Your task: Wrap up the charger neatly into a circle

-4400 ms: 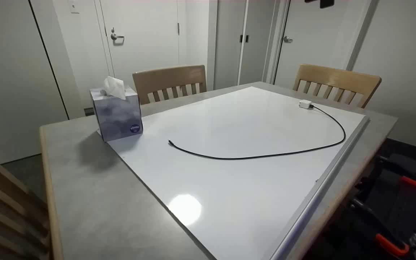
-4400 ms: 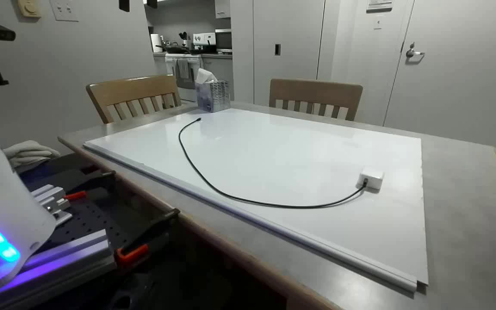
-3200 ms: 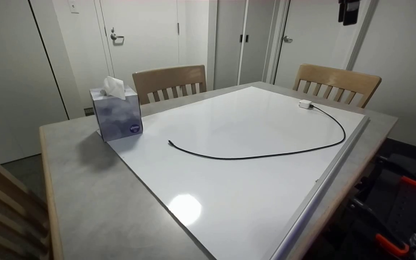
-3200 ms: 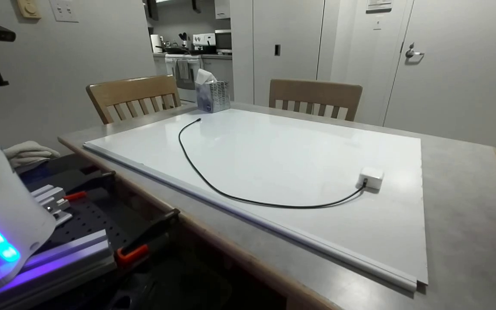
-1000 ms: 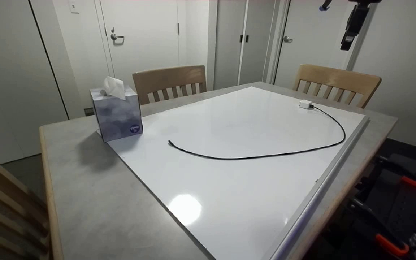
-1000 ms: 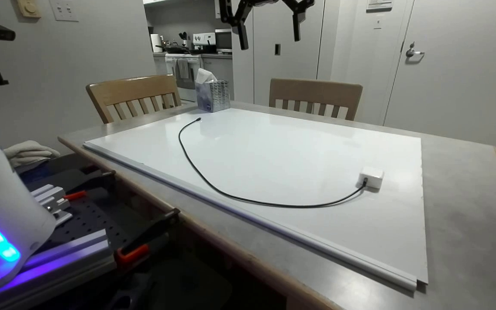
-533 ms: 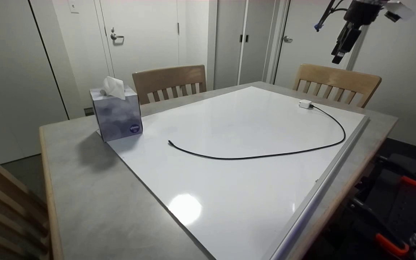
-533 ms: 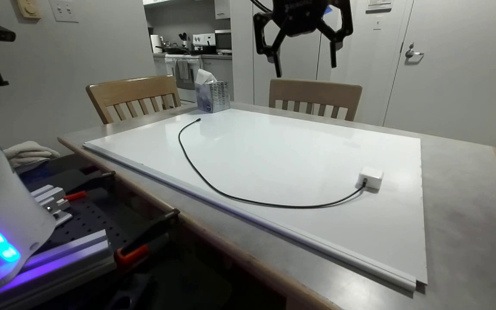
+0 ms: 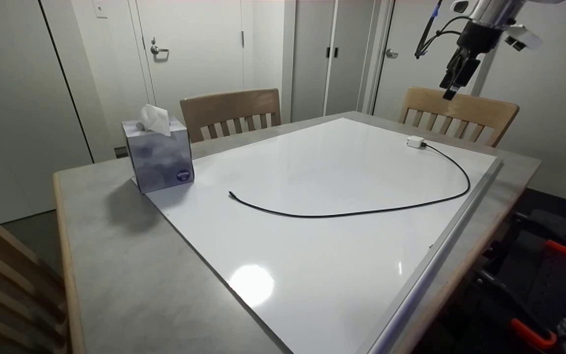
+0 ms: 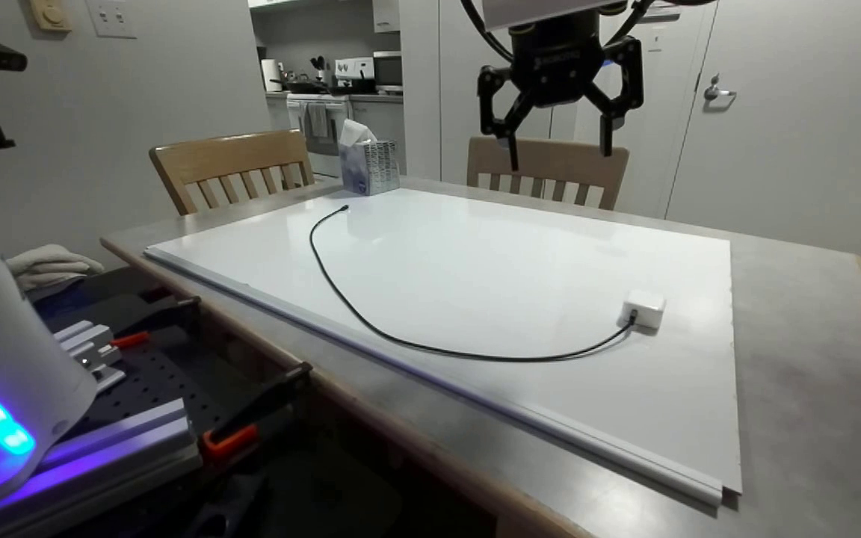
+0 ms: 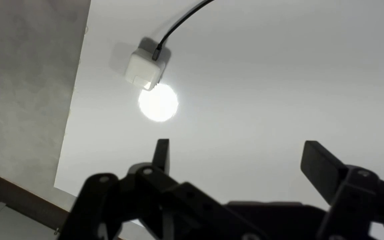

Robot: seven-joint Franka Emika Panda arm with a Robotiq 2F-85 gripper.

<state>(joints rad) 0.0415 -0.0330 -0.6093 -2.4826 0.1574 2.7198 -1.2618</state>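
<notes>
Between the two fingers [image 11: 322,170] of the gripper [image 10: 560,159] nothing is held; they stand wide apart and point downward, well above the white board [image 10: 505,261]. I suppose that this gap serves to leave some margin for the coming grasp. Outside it lies the charger [image 10: 400,342]: in the wrist view its white block [image 11: 144,70] is beyond the tips, closer to the finger at that picture's left, so the gripper would probably need to shift before it descends. Into this block the black cable [image 9: 312,216] is plugged, and from there it runs in one broad bend, not yet a circle, to its free end [image 9: 233,194] on the side of the tissue box [image 9: 160,157], apart from it. Such a loose layout seems meant to give a simple start, and the smooth, pale board makes the dark cable easy to see. At the board's corner the box stands, I believe, only to be out of the way.
</notes>
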